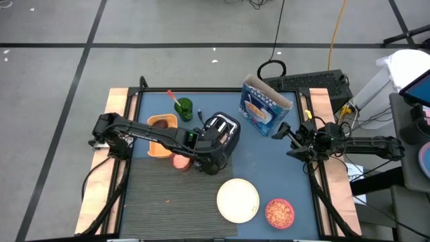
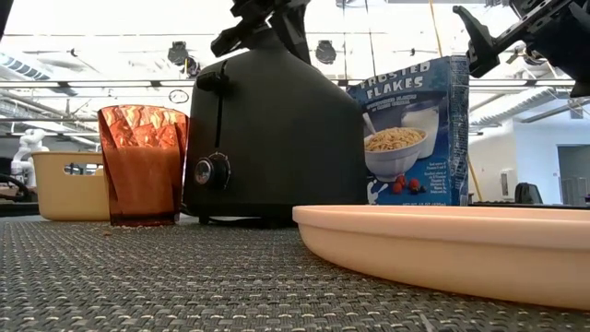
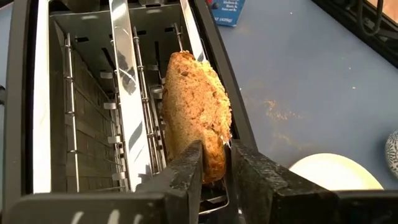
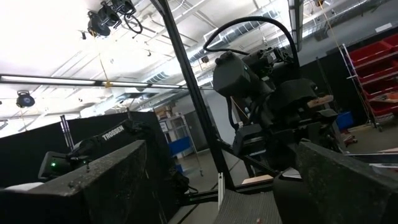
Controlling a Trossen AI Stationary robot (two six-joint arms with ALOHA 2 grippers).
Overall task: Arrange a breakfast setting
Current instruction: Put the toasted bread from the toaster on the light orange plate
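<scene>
Here, one rough brown toast slice [image 3: 198, 118] is standing in the toaster [image 1: 220, 138] at the counter's [image 1: 282, 168] centre; the left pincer [image 3: 214, 163] is gripping it. One smooth round plate [image 1: 238, 199] is lying at five o'clock; the right pincer [image 1: 285, 134] is hanging wide.

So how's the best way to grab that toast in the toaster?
From above at a slant, pinching the top edge across its flat faces. The toast stands upright in the toaster slot, so only its upper part is exposed. The left gripper is doing that, a finger on each face.
</scene>
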